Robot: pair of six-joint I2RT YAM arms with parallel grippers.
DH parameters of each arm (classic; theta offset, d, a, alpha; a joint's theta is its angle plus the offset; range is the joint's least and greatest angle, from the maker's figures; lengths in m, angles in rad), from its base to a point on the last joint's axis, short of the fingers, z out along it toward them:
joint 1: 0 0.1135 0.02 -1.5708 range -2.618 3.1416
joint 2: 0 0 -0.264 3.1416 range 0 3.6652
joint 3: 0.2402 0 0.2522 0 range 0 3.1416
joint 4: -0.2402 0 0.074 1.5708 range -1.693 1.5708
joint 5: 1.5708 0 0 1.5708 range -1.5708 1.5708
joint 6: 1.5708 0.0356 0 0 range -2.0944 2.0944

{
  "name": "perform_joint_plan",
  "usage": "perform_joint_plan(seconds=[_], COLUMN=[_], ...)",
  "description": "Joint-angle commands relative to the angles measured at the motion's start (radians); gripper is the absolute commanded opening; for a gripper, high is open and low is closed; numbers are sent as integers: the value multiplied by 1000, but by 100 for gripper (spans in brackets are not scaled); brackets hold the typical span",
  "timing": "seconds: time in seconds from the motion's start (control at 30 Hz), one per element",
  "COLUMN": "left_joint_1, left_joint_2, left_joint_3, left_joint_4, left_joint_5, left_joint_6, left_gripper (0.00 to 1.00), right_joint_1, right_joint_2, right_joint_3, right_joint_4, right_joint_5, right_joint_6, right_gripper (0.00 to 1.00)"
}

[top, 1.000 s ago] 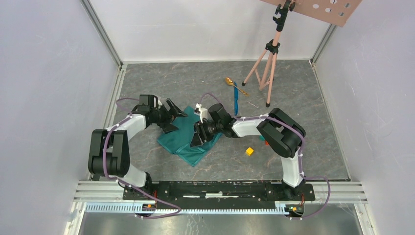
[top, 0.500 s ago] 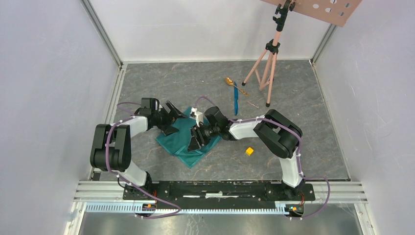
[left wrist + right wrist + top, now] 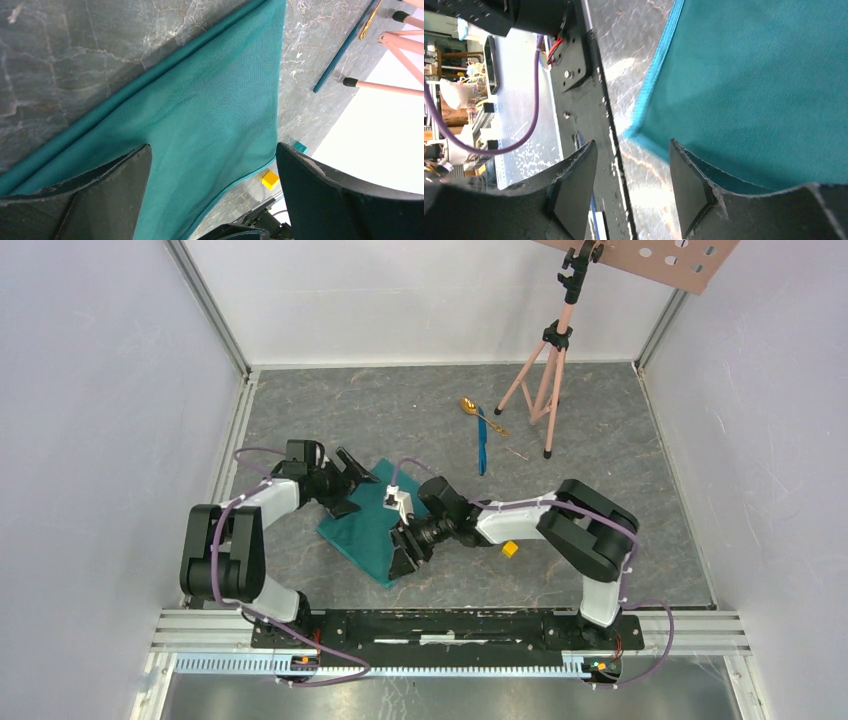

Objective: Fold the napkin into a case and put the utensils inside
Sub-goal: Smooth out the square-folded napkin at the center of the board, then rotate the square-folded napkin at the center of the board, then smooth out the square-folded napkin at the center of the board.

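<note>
Napkin (image 3: 365, 530): spread-out teal square, diagonal, left of the table (image 3: 620, 490) centre.
Left end effector (image 3: 357, 489): over napkin's far-left edge.
Right end effector (image 3: 407, 553): at napkin's near corner.
Gold spoon (image 3: 467, 406), blue knife (image 3: 482, 448): together, toward far edge.

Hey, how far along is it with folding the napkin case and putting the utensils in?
Early. The napkin lies spread out and is not yet a narrow case. Both the left gripper and right gripper hover over it, jaws open. The spoon and blue knife lie untouched at the far side.
</note>
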State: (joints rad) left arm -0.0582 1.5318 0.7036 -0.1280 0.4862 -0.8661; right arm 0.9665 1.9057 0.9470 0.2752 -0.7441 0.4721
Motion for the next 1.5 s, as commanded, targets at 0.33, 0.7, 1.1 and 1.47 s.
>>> perform_joint_plan(seconds=[0.33, 0.7, 1.1, 1.47], left_joint_1=[-3, -17, -40, -187], left_joint_2=[-176, -360, -225, -266], left_joint_3=[59, 13, -46, -210], left_joint_4=[-216, -336, -215, -141], left_joint_5=[-4, -88, -86, -172], left_joint_6=[209, 264, 252, 144], left_gripper=[100, 100, 96, 93], right_joint_1=[-191, -330, -305, -385], right_joint_2=[-84, 70, -146, -394], right_joint_3=[-76, 205, 263, -162], right_joint_4=[-33, -398, -463, -419], right_joint_5=[227, 605, 401, 347], right_joint_6=[-24, -411, -317, 18], right_gripper=[50, 47, 69, 69])
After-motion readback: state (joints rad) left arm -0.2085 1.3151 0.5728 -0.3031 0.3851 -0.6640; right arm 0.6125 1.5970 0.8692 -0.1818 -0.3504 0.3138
